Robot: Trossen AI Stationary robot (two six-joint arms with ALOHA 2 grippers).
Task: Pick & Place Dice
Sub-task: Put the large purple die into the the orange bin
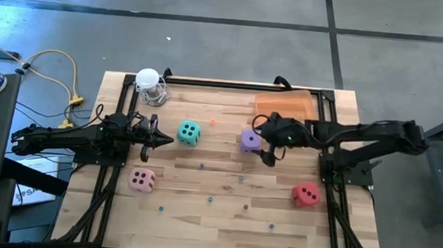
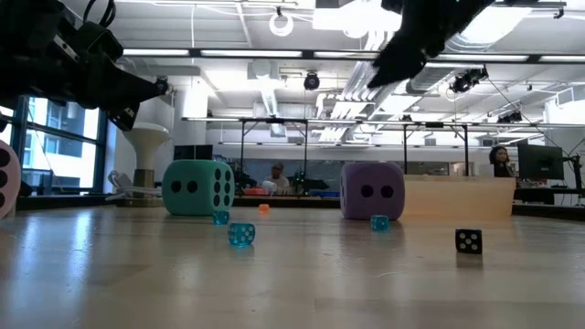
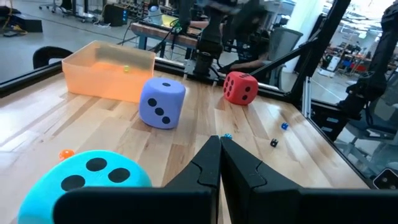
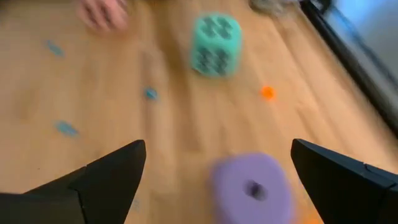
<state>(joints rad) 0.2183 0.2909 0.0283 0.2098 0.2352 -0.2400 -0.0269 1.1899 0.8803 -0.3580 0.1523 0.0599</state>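
Note:
Four dice rest on the wooden table: teal [image 1: 189, 133], purple [image 1: 251, 140], pink [image 1: 142, 180] and red [image 1: 306, 195]. My left gripper [image 1: 162, 139] is shut with nothing in it; it points level toward the teal die [image 3: 87, 180], just to that die's left, without touching it. My right gripper [image 1: 266, 147] stands open in the air, slanting down over the purple die [image 4: 252, 186]. Its fingers are spread wide on either side and well above the die, as the low view shows for the purple die [image 2: 372, 190].
An orange bin [image 1: 285, 105] stands at the far right of the table. A clear stand with a white ball [image 1: 151, 86] sits at the far left. Tiny coloured beads and small dice [image 2: 240, 234] lie scattered over the middle. Black frame rails [image 1: 335, 179] run along both sides.

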